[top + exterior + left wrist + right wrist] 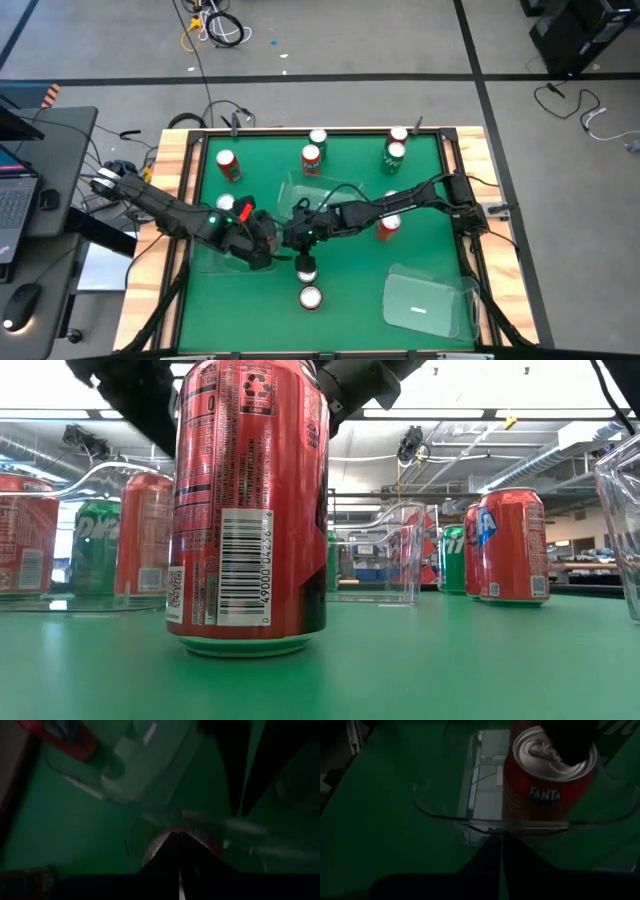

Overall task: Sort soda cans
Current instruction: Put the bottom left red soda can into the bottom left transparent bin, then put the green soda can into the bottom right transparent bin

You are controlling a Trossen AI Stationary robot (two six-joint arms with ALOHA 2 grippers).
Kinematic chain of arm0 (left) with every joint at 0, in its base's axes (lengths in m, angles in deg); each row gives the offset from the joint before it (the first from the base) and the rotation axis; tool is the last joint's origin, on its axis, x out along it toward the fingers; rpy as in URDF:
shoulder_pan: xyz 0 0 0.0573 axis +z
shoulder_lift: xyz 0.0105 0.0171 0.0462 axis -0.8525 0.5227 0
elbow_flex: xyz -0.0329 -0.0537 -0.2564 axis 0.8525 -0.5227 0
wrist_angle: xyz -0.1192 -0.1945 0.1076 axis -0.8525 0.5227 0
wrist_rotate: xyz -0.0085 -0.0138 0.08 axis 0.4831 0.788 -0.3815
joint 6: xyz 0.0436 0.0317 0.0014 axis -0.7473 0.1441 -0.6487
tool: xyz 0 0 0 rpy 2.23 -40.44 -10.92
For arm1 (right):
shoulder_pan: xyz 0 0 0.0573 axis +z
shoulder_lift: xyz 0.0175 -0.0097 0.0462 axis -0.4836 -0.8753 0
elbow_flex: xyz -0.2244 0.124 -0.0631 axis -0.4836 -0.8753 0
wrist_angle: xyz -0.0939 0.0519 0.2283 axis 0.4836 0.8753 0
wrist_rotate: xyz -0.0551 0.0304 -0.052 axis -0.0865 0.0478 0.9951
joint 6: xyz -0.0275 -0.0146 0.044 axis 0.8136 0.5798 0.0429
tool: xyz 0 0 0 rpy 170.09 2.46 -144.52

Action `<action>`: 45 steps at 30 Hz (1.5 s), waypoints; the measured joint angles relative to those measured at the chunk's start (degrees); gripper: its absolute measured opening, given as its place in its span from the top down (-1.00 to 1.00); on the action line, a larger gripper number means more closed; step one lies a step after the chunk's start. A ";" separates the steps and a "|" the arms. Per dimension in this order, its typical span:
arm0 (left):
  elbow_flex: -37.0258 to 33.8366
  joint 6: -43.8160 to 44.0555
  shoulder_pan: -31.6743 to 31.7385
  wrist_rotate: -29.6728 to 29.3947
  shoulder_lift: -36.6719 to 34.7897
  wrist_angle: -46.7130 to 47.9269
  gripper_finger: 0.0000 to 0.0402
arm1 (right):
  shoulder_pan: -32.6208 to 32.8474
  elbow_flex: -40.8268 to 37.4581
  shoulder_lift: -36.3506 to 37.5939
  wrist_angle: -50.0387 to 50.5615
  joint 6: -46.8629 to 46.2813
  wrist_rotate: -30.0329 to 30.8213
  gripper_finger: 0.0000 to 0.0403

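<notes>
Red and green soda cans stand upright on the green table. Several are near the far edge, such as a red can and a green can. Two more cans stand near the near edge. My left gripper is shut and hovers over the silver top of a red can. The right wrist view shows this red Fanta can standing in a clear bin, with a dark gripper above it. My right gripper is shut, its tips at the bin's rim. My left gripper points down over the red can's top; its own fingers hide the meeting place, so I cannot tell whether it touches. My right gripper's shut tips are level with the clear bin's rim; whether they touch it, I cannot tell.
Another clear bin lies at the near right, and one sits mid-table. A red can stands under the right arm. In the low view a red can fills the foreground. The table has a wooden frame.
</notes>
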 joint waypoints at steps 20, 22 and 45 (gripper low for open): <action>-13.10 0.01 -7.40 -6.48 -18.40 -16.38 1.00 | -0.11 0.00 7.54 9.28 1.06 3.28 0.17; -16.89 -3.21 -8.01 -8.69 -21.07 -22.61 1.00 | 0.03 -0.02 9.54 13.80 2.22 3.33 0.11; -37.15 -32.84 -7.56 -13.39 -30.70 -66.65 1.00 | 11.58 0.00 14.94 16.12 -18.60 8.78 -0.53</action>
